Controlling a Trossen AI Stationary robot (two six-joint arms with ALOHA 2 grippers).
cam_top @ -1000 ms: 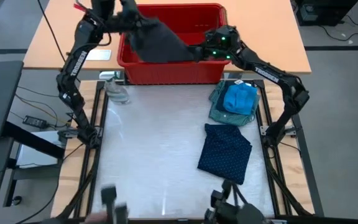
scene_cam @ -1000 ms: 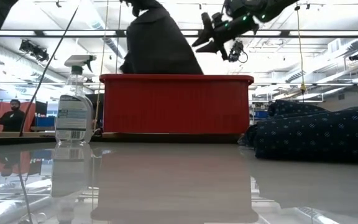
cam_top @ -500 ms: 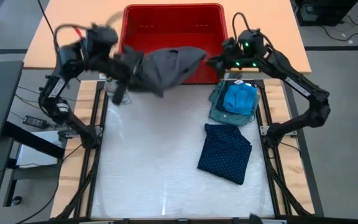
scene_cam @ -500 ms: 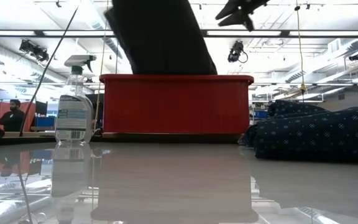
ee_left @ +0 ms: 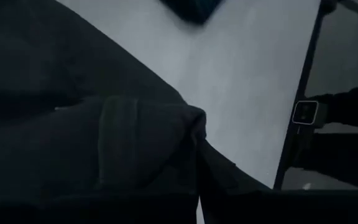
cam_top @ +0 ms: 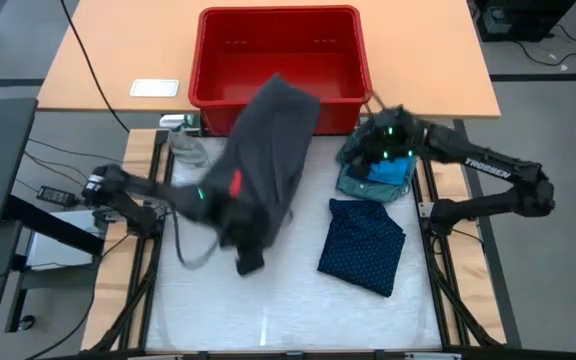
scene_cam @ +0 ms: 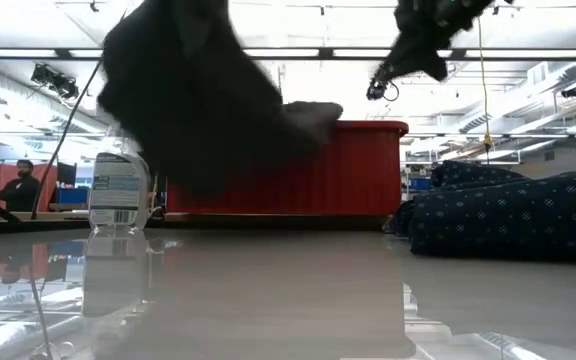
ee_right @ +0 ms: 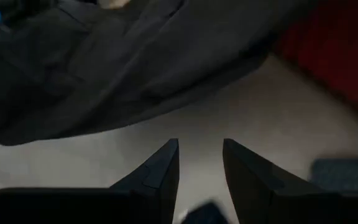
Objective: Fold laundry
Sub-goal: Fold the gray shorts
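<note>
The large charcoal-grey garment (cam_top: 263, 160) hung in the air above the left half of the surface (cam_top: 278, 290). Its upper end reached to the front wall of the red bin (cam_top: 278, 100), and its lower end drooped toward the middle of the surface. The left pincer (cam_top: 230, 195) was under the folds of this garment and its fingers were hidden by the cloth; they were pressed together, pinching the charcoal-grey garment, which filled most of the left wrist view.

The right pincer (ee_right: 197, 163) was above the right side of the surface, near the front right corner of the bin and over the pile of cloth there. Its two dark fingers were spread a little, with a gap between them, and they held nothing.

On the right side lay the bright blue small garment (cam_top: 388, 160) on top of the grey-green shirt (cam_top: 360, 185). The navy dotted piece (cam_top: 363, 245) lay flat just beside them, toward the front edge. A spray bottle (scene_cam: 118, 165) stood at the left rear corner of the surface, near the bin.
</note>
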